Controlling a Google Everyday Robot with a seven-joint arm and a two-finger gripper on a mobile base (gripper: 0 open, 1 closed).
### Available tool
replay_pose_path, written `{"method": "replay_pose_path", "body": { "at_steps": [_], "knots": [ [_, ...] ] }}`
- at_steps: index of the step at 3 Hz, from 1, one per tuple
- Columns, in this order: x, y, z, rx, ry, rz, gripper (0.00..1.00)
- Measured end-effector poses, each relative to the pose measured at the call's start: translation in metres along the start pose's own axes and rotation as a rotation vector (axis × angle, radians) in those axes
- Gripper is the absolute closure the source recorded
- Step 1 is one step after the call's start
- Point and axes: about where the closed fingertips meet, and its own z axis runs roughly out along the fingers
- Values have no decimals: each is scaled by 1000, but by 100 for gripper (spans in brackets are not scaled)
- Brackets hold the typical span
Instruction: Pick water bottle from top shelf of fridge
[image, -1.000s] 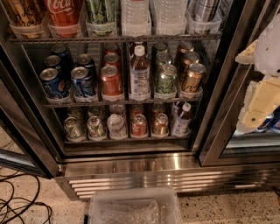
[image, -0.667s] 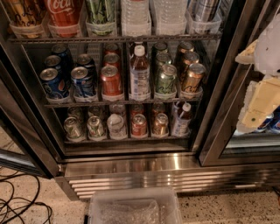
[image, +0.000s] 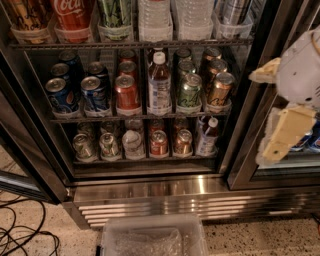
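the water bottle (image: 154, 19) stands on the top shelf (image: 130, 44) of the fridge (image: 150, 192). its upper part is cut off by the top edge of the view, so you see only the clear ribbed body in its lane tray. a second clear bottle (image: 192, 17) is just right of it. a green bottle (image: 115, 17) is just left of it, with a red coca-cola bottle (image: 72, 15) beyond that. straight below the water bottle, one rack down, stands the white-capped reddish-brown drink (image: 159, 85); don't take it for the target.

only the gripper has moved over the last second, a bit to the left: bottles and cans sit exactly where they were, so i judge the reach has begun.

the gripper hangs well to the right of the water bottle and lower, in front of the glass door on that side, not inside the shelves. its two cream fingers (image: 284, 134) stand wide apart with nothing between them. to reach the water bottle you likely need to travel left, up and inward.
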Motion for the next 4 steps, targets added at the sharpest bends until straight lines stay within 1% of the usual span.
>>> {"method": "replay_pose_path", "body": {
  "at_steps": [1,2,3,4],
  "knots": [
    [-36,20,20,23,-177,-108,0],
    [-81,30,32,93,-351,-201,0],
    [-116,33,39,167,-507,-201,0],
    [-149,37,38,221,-646,-120,0]
  ]
}}
